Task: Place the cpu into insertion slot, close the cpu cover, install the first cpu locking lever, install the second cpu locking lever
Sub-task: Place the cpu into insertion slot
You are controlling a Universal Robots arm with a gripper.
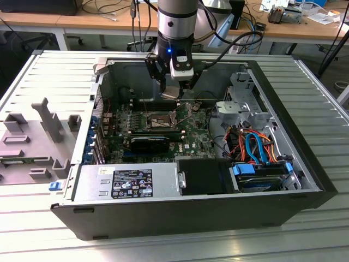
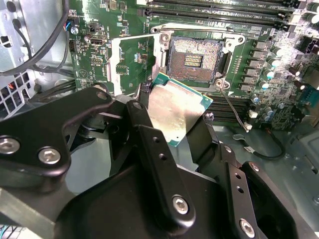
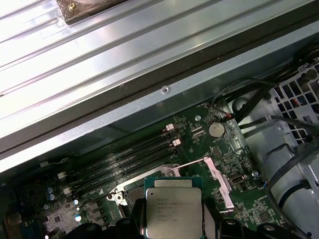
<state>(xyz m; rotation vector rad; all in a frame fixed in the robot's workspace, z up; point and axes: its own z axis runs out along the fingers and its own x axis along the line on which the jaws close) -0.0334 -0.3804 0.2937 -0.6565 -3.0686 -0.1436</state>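
Note:
My gripper is shut on the cpu, a flat square chip with a silver top and green rim, held between two black fingers. The cpu hangs above the green motherboard, apart from the insertion slot, whose dark pin field lies bare. Beside the slot the cpu cover stands swung open on its hinge. In the exterior view the gripper hovers inside the computer case just behind the insertion slot. The cpu cover appears beside the chip in the first wrist view.
Long black memory slots run along one side of the socket. A thin lever rod angles out near the socket. Orange and blue cables and a drive cage fill the case on the exterior view's right. The power supply sits at the front.

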